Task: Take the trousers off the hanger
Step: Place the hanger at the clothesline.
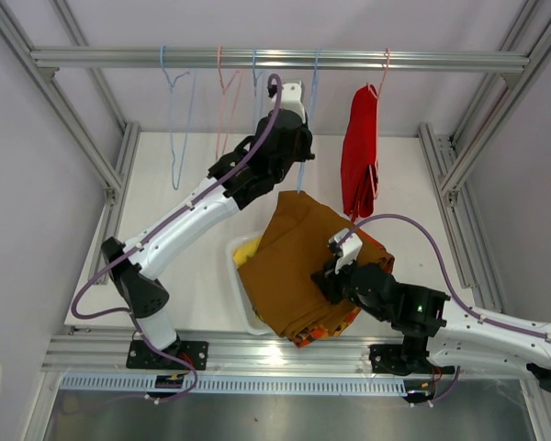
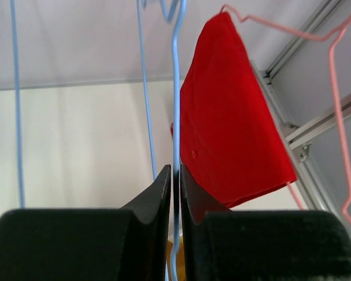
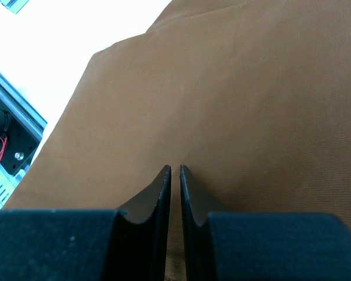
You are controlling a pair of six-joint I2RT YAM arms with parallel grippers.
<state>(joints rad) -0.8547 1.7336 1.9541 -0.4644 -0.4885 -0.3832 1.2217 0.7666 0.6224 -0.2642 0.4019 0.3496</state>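
Top view: the left claw (image 1: 303, 156) is up by the rail (image 1: 285, 60), at the bare blue hanger (image 1: 309, 101). The right claw (image 1: 323, 276) is low, on top of the brown trousers (image 1: 289, 266). The brown pair lies spread over the white basket (image 1: 241, 299) on the bench (image 1: 197, 285). A yellow pair (image 1: 248, 248) and an orange-red patterned pair (image 1: 335, 331) peek out from underneath. The red trousers (image 1: 358, 156) hang on a pink hanger (image 1: 383, 69), right of the left claw. Other hangers on the rail are bare.

Left wrist view: the jaws stand a thin slit apart with the blue hanger wire (image 2: 176, 88) running through it. I cannot tell whether the wire is clenched or just let loose. The red trousers (image 2: 228, 111) are close behind to the right, draped over the pink hanger (image 2: 339, 117).

Right wrist view: the jaws are a hair apart with nothing in the slit, so this claw is released, not grasping. The tips sit right over the brown cloth (image 3: 234, 105), and I cannot tell if they touch it.

Step, as a judgement: the brown pair looks done and is off its hanger on the pile. The red pair looks like the only one left hanging.

The next move likely calls for the left claw to let the blue wire go and shift to steady the pink hanger. The right claw would then lift clear of the pile, take the red cloth low and draw it off.
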